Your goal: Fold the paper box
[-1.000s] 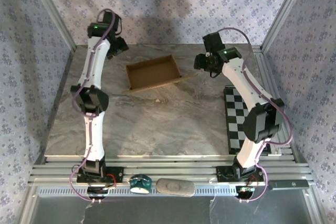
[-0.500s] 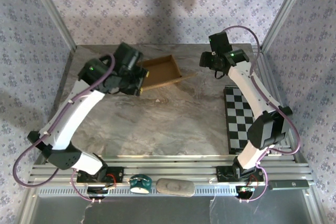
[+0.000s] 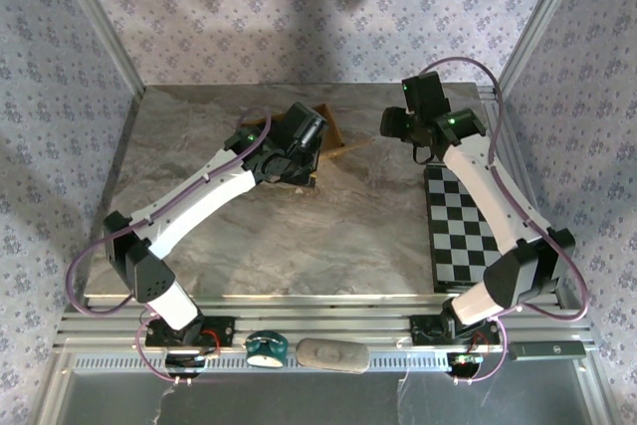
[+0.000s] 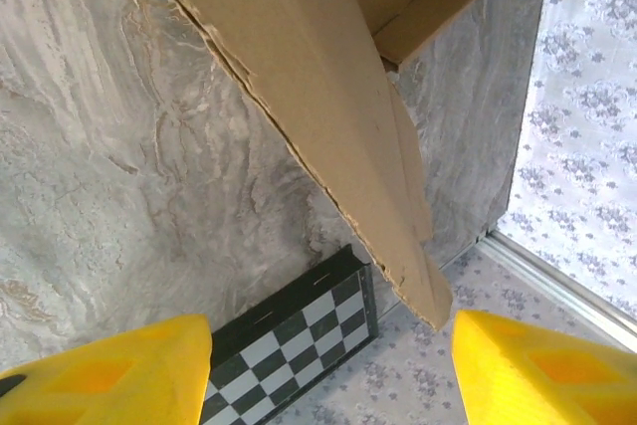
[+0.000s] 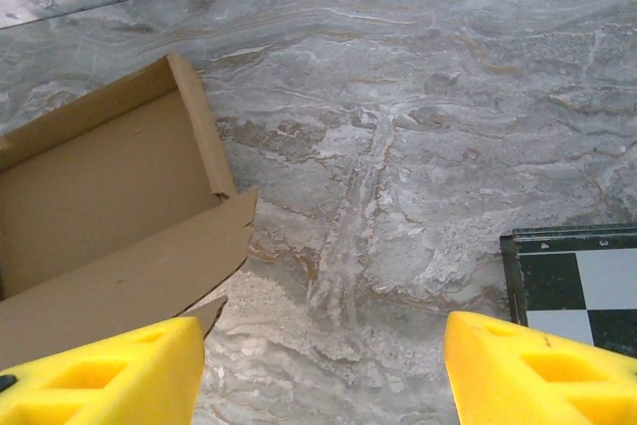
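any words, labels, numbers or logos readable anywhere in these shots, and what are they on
No text can be read in any view.
paper box: plain tan cardboard, no print.
checkered board: black and white squares, no letters or numbers visible.
black bar at the near right edge: faint marks, too small to read.

Grey marble-patterned tabletop (image 3: 299,236), flat. Lying directly on it: tan paper box (image 5: 100,196), shallow, open-topped, one long flap folded outward, toward the far middle; black-and-white checkered board (image 3: 453,236), flat along the right edge, well apart from the paper box.
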